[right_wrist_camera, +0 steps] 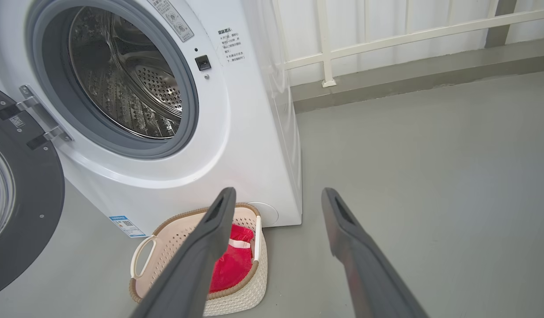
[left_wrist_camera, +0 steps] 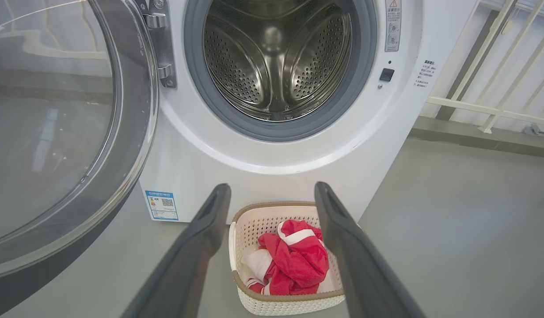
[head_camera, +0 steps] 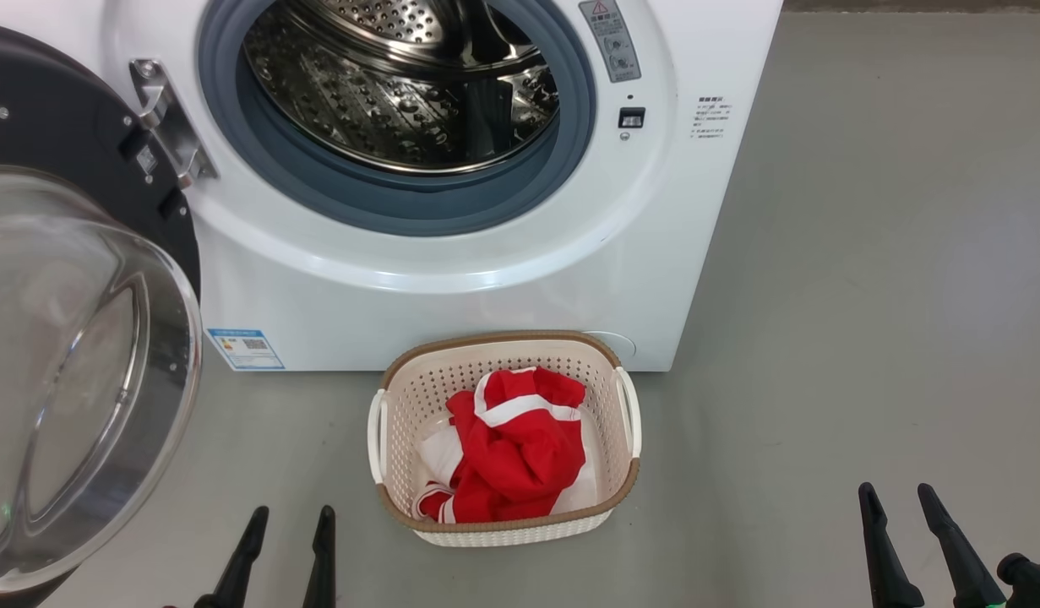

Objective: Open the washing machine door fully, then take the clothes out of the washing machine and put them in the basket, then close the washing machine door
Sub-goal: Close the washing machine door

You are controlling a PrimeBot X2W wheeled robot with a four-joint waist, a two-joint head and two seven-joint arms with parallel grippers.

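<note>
The washing machine [head_camera: 452, 295] stands white against the wall, its steel drum [head_camera: 401, 84] bare inside. Its door [head_camera: 72, 363] hangs swung wide to the left, glass bowl facing me. On the floor in front sits the basket [head_camera: 503, 350] with the red and white clothes [head_camera: 515, 447] bundled in it. My left gripper [head_camera: 291, 511] is open, low and left of the basket. My right gripper [head_camera: 895, 490] is open, far to the right. In the left wrist view the clothes [left_wrist_camera: 294, 260] lie between the open fingers [left_wrist_camera: 210, 221]. In the right wrist view the basket [right_wrist_camera: 165, 238] sits partly behind the left finger [right_wrist_camera: 214, 225].
Grey floor [head_camera: 866, 295] spreads to the right of the machine. A white railing [right_wrist_camera: 386, 39] and a low ledge run along the wall behind. The open door takes up the space at the left.
</note>
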